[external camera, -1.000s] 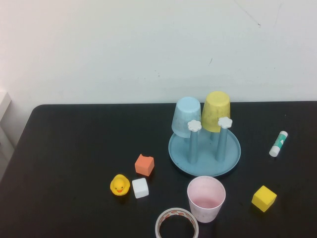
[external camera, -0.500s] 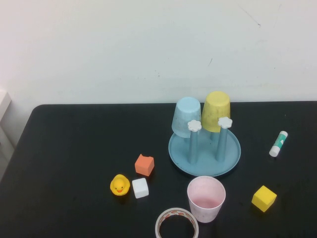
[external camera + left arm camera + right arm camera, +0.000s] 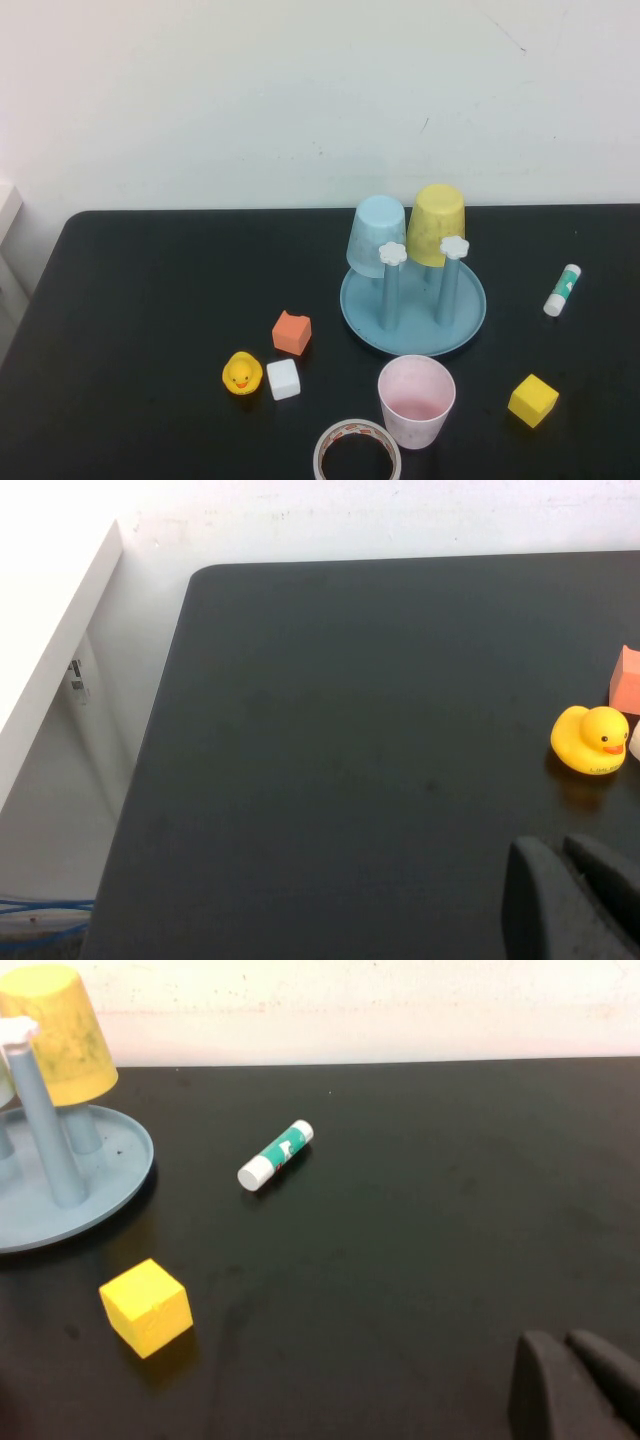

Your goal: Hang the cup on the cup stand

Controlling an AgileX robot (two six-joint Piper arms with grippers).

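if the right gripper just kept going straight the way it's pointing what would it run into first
Probably nothing on the table. The shut right gripper, held well above the table's near right side, points across bare black tabletop toward the white wall. The green-and-white glue stick and yellow foam cube sit off to one side, though depth is hard to judge.

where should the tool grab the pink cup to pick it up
Pinch the pink cup at its rim, coming down from above: it stands upright, mouth open, no handle. One finger inside, one outside the wall nearest the yellow block, clear of the tape roll.
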